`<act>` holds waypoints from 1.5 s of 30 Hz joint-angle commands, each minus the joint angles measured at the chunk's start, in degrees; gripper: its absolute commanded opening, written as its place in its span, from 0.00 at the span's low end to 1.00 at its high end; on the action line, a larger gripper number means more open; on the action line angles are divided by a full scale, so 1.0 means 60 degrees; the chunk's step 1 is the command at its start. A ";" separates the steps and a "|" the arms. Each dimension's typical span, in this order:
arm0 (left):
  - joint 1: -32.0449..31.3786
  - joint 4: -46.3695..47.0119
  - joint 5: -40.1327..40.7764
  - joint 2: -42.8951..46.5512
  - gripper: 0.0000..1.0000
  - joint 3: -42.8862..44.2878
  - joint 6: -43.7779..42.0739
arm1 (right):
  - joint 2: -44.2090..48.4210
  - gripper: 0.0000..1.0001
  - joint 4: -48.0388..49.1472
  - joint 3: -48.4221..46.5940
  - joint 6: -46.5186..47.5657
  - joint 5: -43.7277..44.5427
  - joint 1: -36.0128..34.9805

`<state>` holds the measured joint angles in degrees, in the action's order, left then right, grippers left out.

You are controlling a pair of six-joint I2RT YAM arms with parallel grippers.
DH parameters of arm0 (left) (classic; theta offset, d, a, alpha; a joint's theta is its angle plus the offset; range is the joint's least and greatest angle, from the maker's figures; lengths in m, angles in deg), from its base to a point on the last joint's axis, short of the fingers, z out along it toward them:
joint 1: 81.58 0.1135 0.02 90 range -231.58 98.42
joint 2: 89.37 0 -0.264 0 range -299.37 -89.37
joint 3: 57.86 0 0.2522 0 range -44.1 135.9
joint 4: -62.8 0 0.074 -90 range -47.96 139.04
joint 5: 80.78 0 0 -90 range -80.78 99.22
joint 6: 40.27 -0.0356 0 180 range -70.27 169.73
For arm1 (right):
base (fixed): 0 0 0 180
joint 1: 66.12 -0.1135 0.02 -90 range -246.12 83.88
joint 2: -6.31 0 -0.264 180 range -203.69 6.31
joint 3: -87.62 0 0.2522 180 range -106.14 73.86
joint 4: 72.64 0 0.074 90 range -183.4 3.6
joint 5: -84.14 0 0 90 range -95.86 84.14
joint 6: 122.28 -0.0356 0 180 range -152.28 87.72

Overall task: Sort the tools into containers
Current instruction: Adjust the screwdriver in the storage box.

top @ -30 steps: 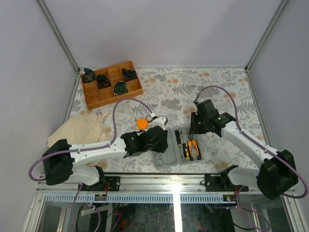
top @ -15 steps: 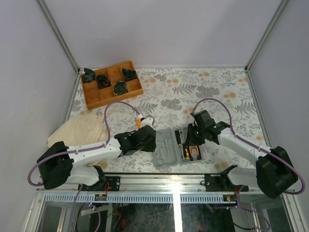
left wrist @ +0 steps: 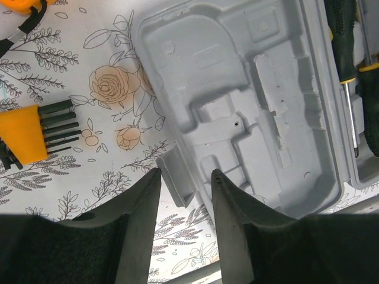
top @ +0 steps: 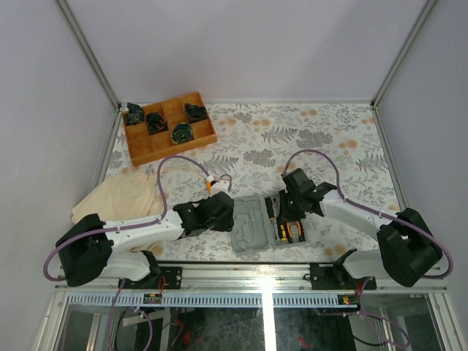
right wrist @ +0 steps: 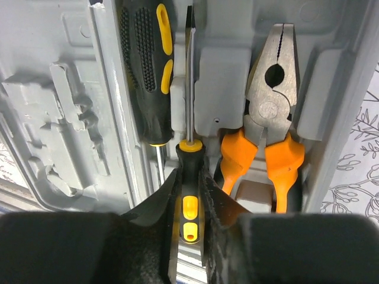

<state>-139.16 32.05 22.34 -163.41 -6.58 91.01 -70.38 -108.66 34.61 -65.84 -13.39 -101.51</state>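
Observation:
The grey case [top: 252, 228] lies open near the front edge. Its right half [right wrist: 343, 89] holds orange-handled pliers [right wrist: 269, 118] and two black-and-yellow screwdrivers. My right gripper [right wrist: 189, 174] is shut on the handle of the middle screwdriver [right wrist: 189, 204], which lies in its slot beside the other screwdriver [right wrist: 145, 71]. My left gripper [left wrist: 185, 171] stands open at the left half's [left wrist: 237, 106] outer edge, the case's latch tab [left wrist: 177, 174] just beyond its fingertips. An orange tape measure [left wrist: 21, 5] and an orange holder of black bits [left wrist: 23, 133] lie on the cloth left of the case.
A brown wooden divided tray [top: 170, 126] with black parts sits at the back left. A beige cloth [top: 121, 197] lies bunched at the left edge. The table [top: 322, 139] has a floral cover, and a metal rail [top: 256, 267] runs along the front.
The right gripper has come down and left onto the case's right half and closed on a screwdriver handle. The left gripper has drawn back left, from over the case's left half to its outer edge.

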 commanded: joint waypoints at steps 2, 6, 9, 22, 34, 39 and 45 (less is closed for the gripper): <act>0.0017 0.0449 -0.0130 -0.0186 0.38 -0.0250 0.0238 | -0.0586 0.12 -0.0687 -0.0400 -0.0184 0.1349 -0.0281; 0.0026 0.0615 -0.0215 -0.0326 0.38 -0.0291 0.0243 | -0.1371 0.04 -0.1224 -0.0550 -0.0276 0.1718 -0.0361; 0.0020 0.0720 -0.0318 -0.0435 0.38 -0.0334 0.0247 | -0.1966 0.00 -0.1405 -0.0539 -0.0363 0.1808 -0.0605; 0.0024 0.1014 -0.0504 -0.0588 0.37 -0.0402 0.0160 | -0.4686 0.00 -0.1184 -0.0583 -0.1030 0.2241 -0.1951; 0.0018 0.0713 -0.0249 -0.0141 0.39 -0.0285 0.0217 | -0.4248 0.00 -0.1627 -0.0617 -0.1143 0.2782 -0.1962; 0.0052 0.0013 0.0053 0.0736 0.44 0.0193 0.0401 | -0.3460 0.03 -0.2072 -0.0874 -0.1085 0.3211 -0.1910; 0.0332 -0.0739 0.0442 0.1713 0.50 0.0777 0.0718 | -0.2206 0.05 -0.2188 -0.1114 -0.0800 0.3496 -0.1640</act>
<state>-138.51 30.60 21.69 -156.17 -5.40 93.48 -81.96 -119.18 23.18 -71.46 2.07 -112.14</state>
